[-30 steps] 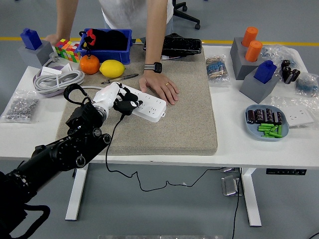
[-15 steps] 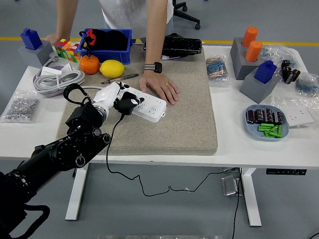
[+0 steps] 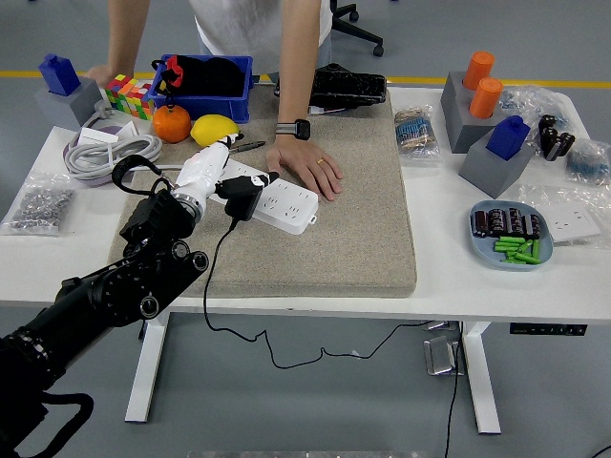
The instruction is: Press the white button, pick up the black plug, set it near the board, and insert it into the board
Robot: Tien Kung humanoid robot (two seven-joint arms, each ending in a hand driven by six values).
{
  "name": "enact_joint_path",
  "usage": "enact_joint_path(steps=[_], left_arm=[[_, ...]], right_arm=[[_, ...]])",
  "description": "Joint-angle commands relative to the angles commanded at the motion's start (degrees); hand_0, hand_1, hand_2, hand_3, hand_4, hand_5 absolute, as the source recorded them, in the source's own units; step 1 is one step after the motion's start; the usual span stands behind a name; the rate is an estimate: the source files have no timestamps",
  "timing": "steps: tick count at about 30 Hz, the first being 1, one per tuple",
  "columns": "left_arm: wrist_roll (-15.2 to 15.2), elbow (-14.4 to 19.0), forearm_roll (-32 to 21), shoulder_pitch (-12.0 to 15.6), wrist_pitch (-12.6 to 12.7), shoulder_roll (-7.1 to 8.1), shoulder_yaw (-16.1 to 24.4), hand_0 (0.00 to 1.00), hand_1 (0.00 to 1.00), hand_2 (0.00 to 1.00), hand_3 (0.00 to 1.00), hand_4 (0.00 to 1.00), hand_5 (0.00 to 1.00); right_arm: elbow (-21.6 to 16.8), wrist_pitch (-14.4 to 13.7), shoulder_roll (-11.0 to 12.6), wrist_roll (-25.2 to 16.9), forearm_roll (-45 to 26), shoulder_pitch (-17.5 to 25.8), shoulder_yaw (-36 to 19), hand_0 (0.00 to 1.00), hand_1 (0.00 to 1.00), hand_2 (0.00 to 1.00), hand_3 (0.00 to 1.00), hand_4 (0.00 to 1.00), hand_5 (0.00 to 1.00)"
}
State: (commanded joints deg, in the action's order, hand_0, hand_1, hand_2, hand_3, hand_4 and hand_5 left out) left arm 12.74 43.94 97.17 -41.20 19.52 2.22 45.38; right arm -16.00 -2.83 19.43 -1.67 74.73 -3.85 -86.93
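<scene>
Covering the left end of the white power strip (image 3: 277, 198) with the left hand (image 3: 205, 174) and the black plug (image 3: 241, 198), hiding any button and the plug's prongs there. Blocking part of the lemon (image 3: 215, 130) behind the strip with the same hand. Cutting off the person (image 3: 250, 24) beyond the strip at the top edge, above the chest. Running the left arm (image 3: 86, 305) out of view at the lower left corner. Blurring the contents of the plastic bags (image 3: 40, 205) left of the strip, too small to tell.
</scene>
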Motion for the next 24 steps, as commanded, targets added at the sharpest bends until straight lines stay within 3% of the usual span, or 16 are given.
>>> enact_joint_path(steps=[3, 4, 9, 10, 15, 16, 20, 21, 22, 24], left_arm=[[-0.1, 3.3, 0.3, 0.9, 0.4, 1.26, 0.5, 0.998, 0.998, 0.998, 0.973, 0.954, 0.666], [-0.4, 4.7, 0.1, 1.3, 0.7, 1.92, 0.7, 0.955, 0.969, 0.939, 0.912, 0.952, 0.601], [-0.3, 12.6, -0.5, 3.4, 1.7, 5.84, 0.5, 0.955, 0.969, 0.939, 0.912, 0.952, 0.601], [0.2, 14.4, -0.6, 3.9, 1.5, 6.82, 0.4, 0.698, 0.713, 0.669, 0.772, 0.75, 0.002], [2.5, 22.4, -0.2, 5.9, -0.7, 11.42, -0.3, 0.698, 0.713, 0.669, 0.772, 0.75, 0.002], [3.1, 23.9, -0.3, 6.3, -1.6, 12.49, -0.4, 0.383, 0.352, 0.348, 0.673, 0.461, 0.002], [4.0, 27.2, -0.3, 7.1, -4.3, 14.9, -1.3, 0.383, 0.352, 0.348, 0.673, 0.461, 0.002], [4.0, 27.4, -0.4, 7.2, -5.0, 15.28, -1.6, 0.383, 0.352, 0.348, 0.673, 0.461, 0.002], [4.0, 27.5, -0.4, 7.3, -5.4, 15.49, -1.8, 0.359, 0.32, 0.324, 0.632, 0.387, 0.002], [3.5, 27.1, -0.7, 7.4, -6.2, 15.87, -2.2, 0.359, 0.32, 0.324, 0.632, 0.387, 0.002]], right_arm=[[0.0, 0.0, 0.0, 0.0, 0.1, 0.0, -0.1, 0.67, 0.604, 0.569, 0.579, 0.632, 0.335], [0.0, -0.1, 0.1, -0.1, 0.1, 0.1, -0.1, 0.67, 0.604, 0.569, 0.579, 0.631, 0.335], [0.0, -0.1, 0.1, -0.1, 0.2, 0.0, -0.4, 0.67, 0.604, 0.569, 0.579, 0.631, 0.335], [0.0, -0.2, 0.1, -0.1, 0.2, 0.0, -0.5, 0.669, 0.605, 0.568, 0.578, 0.631, 0.334], [-0.1, -0.2, 0.1, -0.1, 0.4, 0.1, -1.0, 0.669, 0.605, 0.568, 0.578, 0.631, 0.334], [-0.1, -0.2, 0.1, -0.1, 0.4, 0.1, -1.0, 0.669, 0.604, 0.568, 0.579, 0.631, 0.334], [-0.1, -0.2, 0.2, -0.1, 0.5, 0.2, -1.2, 0.669, 0.604, 0.568, 0.579, 0.631, 0.334], [-0.1, -0.2, 0.2, -0.1, 0.5, 0.2, -1.2, 0.669, 0.604, 0.568, 0.579, 0.631, 0.334], [-0.1, -0.2, 0.2, -0.1, 0.5, 0.2, -1.2, 0.669, 0.604, 0.568, 0.579, 0.631, 0.334], [-0.2, -0.2, 0.1, -0.1, 0.5, 0.1, -1.2, 0.669, 0.604, 0.568, 0.579, 0.631, 0.334]])
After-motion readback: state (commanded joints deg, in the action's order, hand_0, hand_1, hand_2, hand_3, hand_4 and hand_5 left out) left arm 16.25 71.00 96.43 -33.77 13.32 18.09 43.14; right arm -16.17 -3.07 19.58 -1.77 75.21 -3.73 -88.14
